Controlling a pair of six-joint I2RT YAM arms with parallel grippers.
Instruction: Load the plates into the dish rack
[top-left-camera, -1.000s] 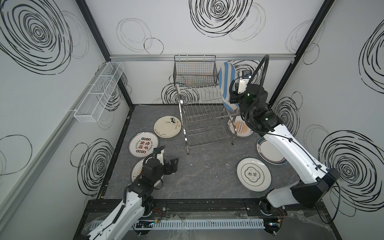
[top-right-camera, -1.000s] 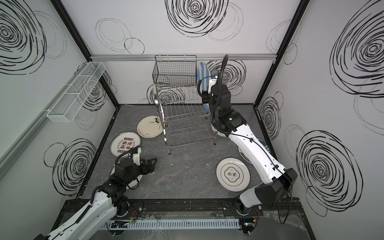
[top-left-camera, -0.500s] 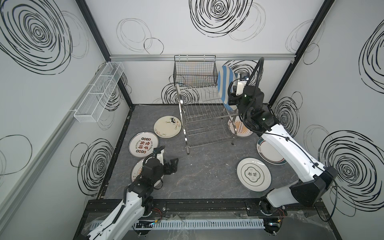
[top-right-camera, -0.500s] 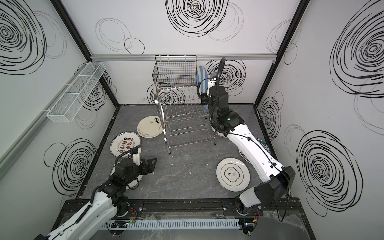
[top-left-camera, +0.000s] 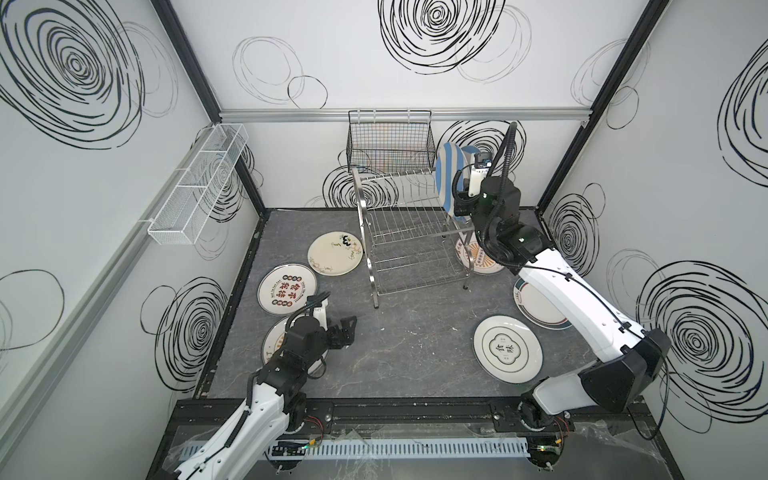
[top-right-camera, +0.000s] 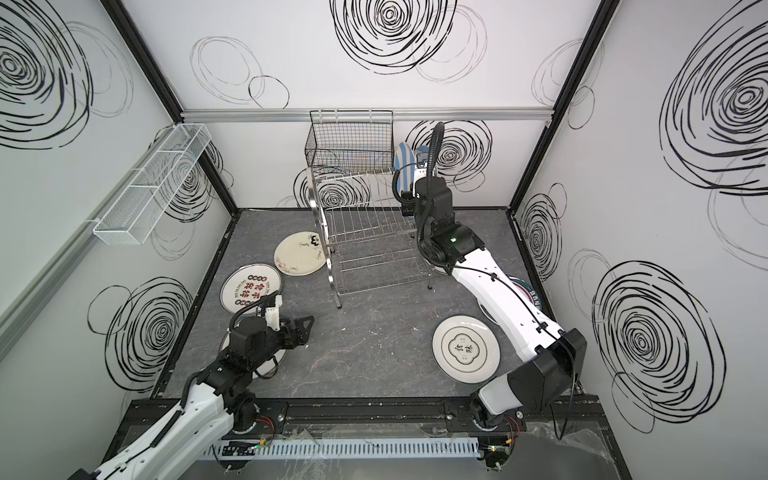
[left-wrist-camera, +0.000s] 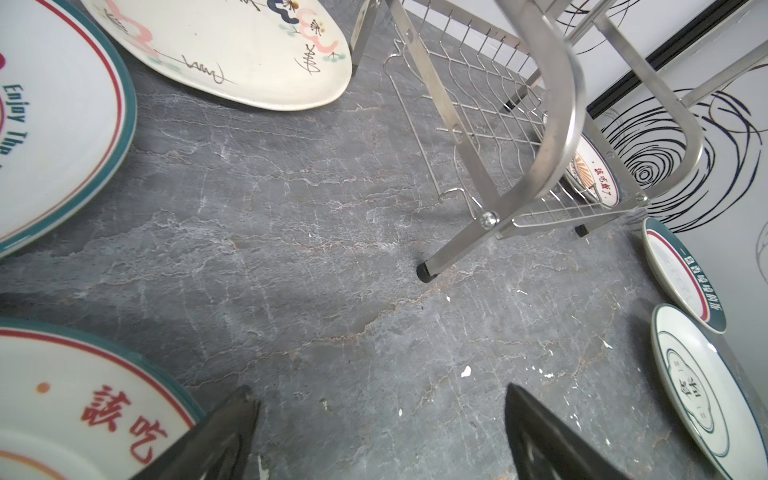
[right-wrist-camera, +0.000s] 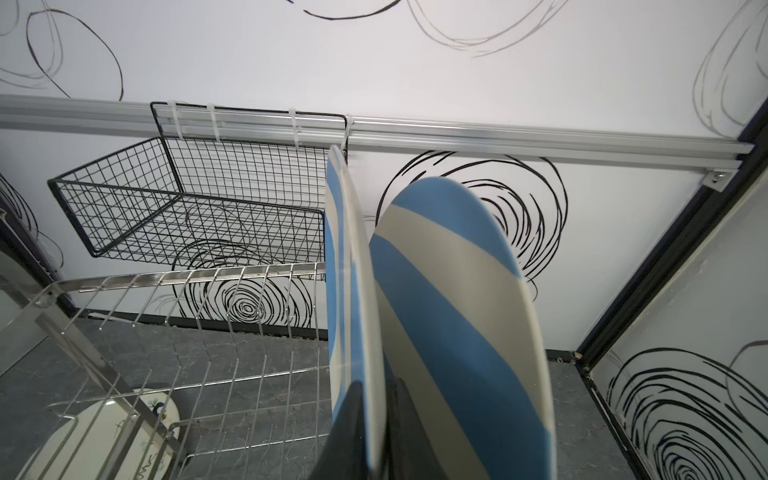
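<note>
The steel dish rack (top-left-camera: 409, 232) (top-right-camera: 370, 232) stands at the back middle. Two blue-and-white striped plates stand on edge at the right end of its top tier. My right gripper (right-wrist-camera: 380, 415) (top-left-camera: 459, 203) is shut on the rim of the nearer striped plate (right-wrist-camera: 353, 291) (top-left-camera: 451, 178). The other striped plate (right-wrist-camera: 457, 311) leans just beside it. My left gripper (left-wrist-camera: 378, 390) (top-left-camera: 351, 328) hangs open and empty over the floor. Several plates lie flat: floral (top-left-camera: 336, 253), red-lettered (top-left-camera: 287, 291), sunburst (top-left-camera: 482, 257), green-rimmed (top-left-camera: 536, 303), white (top-left-camera: 508, 348).
A black wire basket (top-left-camera: 388, 143) hangs on the back wall just behind the rack. A long white mesh tray (top-left-camera: 199, 187) is fixed to the left wall. Another plate (left-wrist-camera: 62, 395) lies under my left arm. A rack leg (left-wrist-camera: 428, 274) stands ahead of the left gripper.
My right arm has lowered the striped plate slightly at the rack's right end. The left arm has not moved.
</note>
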